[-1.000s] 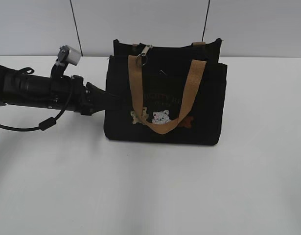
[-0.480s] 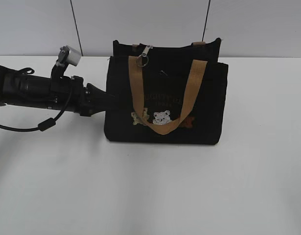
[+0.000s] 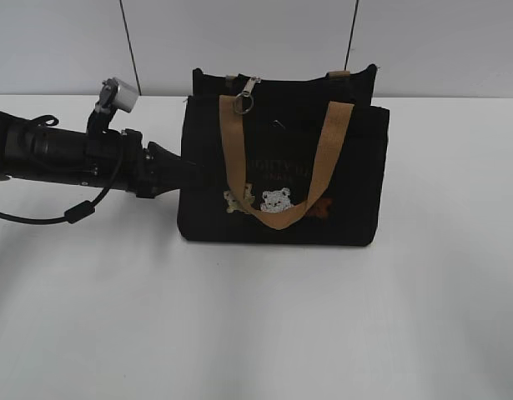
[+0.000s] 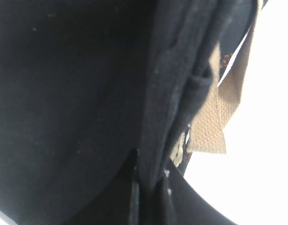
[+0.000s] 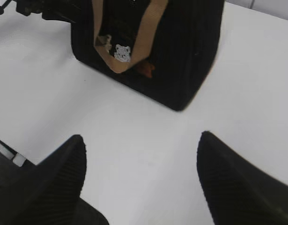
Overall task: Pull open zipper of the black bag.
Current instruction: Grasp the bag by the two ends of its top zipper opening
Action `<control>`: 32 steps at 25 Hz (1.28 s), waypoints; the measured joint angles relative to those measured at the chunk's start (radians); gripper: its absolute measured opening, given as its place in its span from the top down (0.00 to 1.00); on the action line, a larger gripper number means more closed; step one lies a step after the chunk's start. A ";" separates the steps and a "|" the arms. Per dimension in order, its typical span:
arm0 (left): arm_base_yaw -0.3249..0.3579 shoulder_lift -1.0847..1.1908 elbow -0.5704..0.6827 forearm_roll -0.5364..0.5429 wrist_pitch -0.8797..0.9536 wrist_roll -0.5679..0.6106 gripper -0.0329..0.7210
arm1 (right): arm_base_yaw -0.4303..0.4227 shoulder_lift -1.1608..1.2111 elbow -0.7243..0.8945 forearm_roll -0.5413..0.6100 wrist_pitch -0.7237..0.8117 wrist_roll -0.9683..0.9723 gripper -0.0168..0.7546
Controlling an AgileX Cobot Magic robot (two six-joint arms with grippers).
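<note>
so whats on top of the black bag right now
Along the top of the black bag sits the zipper pull with its ring, near the left end, with two tan handles. The inside is hidden.

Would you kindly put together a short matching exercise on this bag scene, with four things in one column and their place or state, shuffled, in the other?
Column one:
1. left hand
2. right hand
3. zipper pull
4. front handle

Column two:
A. hangs over the front of the black bag, looping under the bear pictures
B. open above the white table, holding nothing
C. shut on fabric at the bag's left end
D. at the left end of the bag's top, ring dangling

Pairs: 1-C, 2-B, 3-D, 4-A
</note>
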State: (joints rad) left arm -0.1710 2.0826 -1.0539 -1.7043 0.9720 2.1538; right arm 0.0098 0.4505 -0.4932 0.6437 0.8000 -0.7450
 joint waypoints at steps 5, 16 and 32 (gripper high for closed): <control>0.000 0.000 0.000 0.000 0.000 0.000 0.92 | 0.000 0.279 -0.029 0.304 -0.061 -0.362 0.26; 0.000 0.000 0.000 0.000 0.000 0.000 0.92 | 0.007 0.873 -0.256 0.908 0.058 -0.954 0.26; 0.000 0.000 0.000 0.003 0.015 0.000 0.92 | 0.252 1.393 -0.626 0.948 0.021 -1.010 0.26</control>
State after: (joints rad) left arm -0.1710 2.0826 -1.0539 -1.7014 0.9874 2.1538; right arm 0.2620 1.8437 -1.1190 1.5914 0.8211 -1.7551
